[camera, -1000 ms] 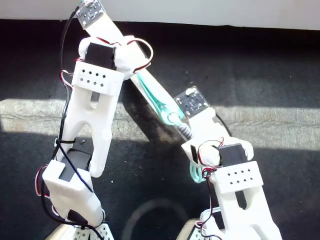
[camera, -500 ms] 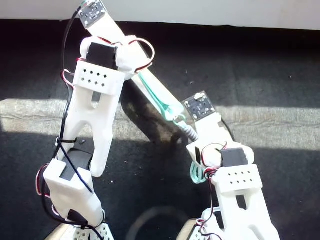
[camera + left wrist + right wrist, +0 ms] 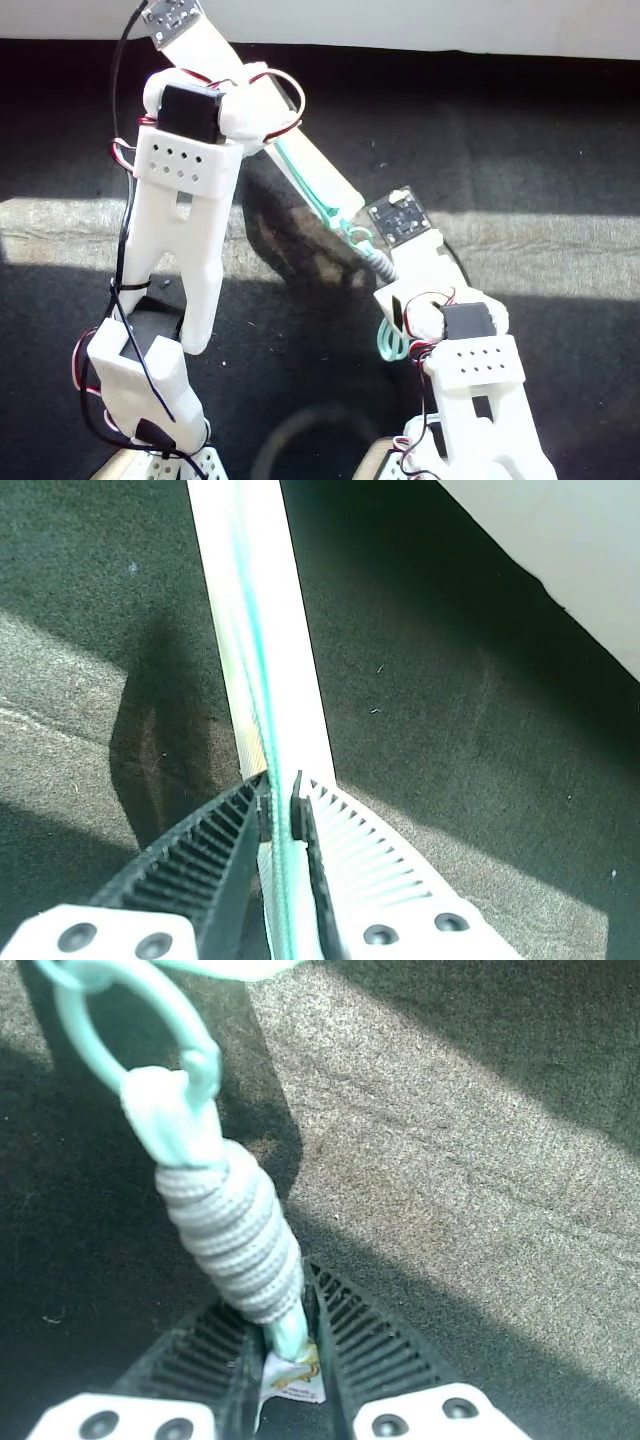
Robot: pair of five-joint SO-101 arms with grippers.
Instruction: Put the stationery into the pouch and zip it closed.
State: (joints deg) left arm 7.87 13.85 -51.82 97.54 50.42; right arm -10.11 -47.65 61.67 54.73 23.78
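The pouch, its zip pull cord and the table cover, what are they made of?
The pouch: smooth white sheet, likely plastic or coated fabric; slight sheen. The cord: woven textile, matte grey; braided wraps show. The table cover: probably felt or low carpet; dark, matte, fuzzy fibres.

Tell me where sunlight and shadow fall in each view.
High view: a sunlit band crosses the dark table, with a shadow under the pouch. Left wrist view: the pouch is brightly lit, its shadow beside it. Right wrist view: the zipper cord is sunlit, dark shadow alongside.

harsh sun bands, deep black shadows
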